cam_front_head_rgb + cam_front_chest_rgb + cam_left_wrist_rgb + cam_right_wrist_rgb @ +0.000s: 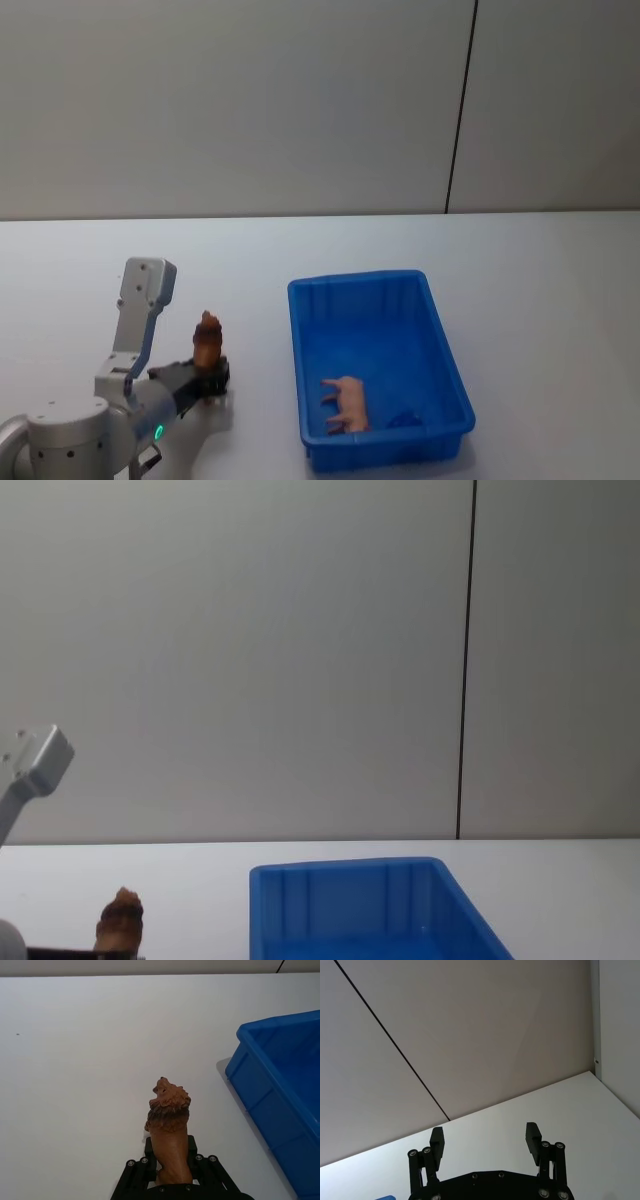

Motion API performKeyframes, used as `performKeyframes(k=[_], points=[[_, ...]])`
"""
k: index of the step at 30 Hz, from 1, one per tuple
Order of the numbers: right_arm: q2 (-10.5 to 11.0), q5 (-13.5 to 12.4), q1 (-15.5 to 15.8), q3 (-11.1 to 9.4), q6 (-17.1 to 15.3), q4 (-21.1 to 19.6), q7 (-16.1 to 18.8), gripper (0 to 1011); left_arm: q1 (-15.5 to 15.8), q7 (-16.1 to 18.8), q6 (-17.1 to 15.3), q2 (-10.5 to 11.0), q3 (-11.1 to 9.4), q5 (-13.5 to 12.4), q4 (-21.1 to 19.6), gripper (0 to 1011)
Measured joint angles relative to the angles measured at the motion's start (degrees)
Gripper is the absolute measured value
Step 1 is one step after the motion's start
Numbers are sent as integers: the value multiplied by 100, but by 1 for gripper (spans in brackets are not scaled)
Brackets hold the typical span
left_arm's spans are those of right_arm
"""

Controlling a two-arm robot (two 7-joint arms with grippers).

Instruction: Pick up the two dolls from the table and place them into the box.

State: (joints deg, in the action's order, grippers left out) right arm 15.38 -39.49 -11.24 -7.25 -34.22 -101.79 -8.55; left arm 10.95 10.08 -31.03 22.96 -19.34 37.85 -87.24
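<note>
Left hand (170, 1157), closed on the lower body of the reddish-brown doll (169, 1130): the two black fingers (192, 1146) press against the figure from either side, and the doll stands upright between them with its maned head raised. In the head view the left hand (205, 378) sits low over the white bench (90, 280), to the left of the blue box (300, 340), and the reddish-brown doll (207, 340) rises above the fingers; whether its base touches the bench cannot be told. In the chest view the reddish-brown doll (121, 918) shows at the lower left, apart from the blue box (340, 900). In the left wrist view the corner of the blue box (260, 1095) lies near the held doll but not touching it. The pale pinkish-beige doll (348, 402) lies on its side on the box floor, towards the near end. Right hand (486, 1140), fingers spread apart with nothing between them, held above a bare part of the bench (520, 1120) and facing the grey wall (470, 1025).
</note>
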Motion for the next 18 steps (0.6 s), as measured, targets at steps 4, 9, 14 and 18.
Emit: performKeyframes(k=[4, 9, 14, 18], points=[[0, 0, 0, 0, 0, 0, 0, 1001, -12, -32, 148, 17, 5, -87, -76, 339], [0, 0, 0, 0, 0, 0, 1, 1001, -10, -140, 359, 37, 18, -228, -192, 339], [0, 0, 0, 0, 0, 0, 1, 1001, 37, -293, 526, 42, 29, -354, -285, 339], [0, 0, 0, 0, 0, 0, 1, 1001, 126, -557, 687, 27, 37, -467, -344, 339]])
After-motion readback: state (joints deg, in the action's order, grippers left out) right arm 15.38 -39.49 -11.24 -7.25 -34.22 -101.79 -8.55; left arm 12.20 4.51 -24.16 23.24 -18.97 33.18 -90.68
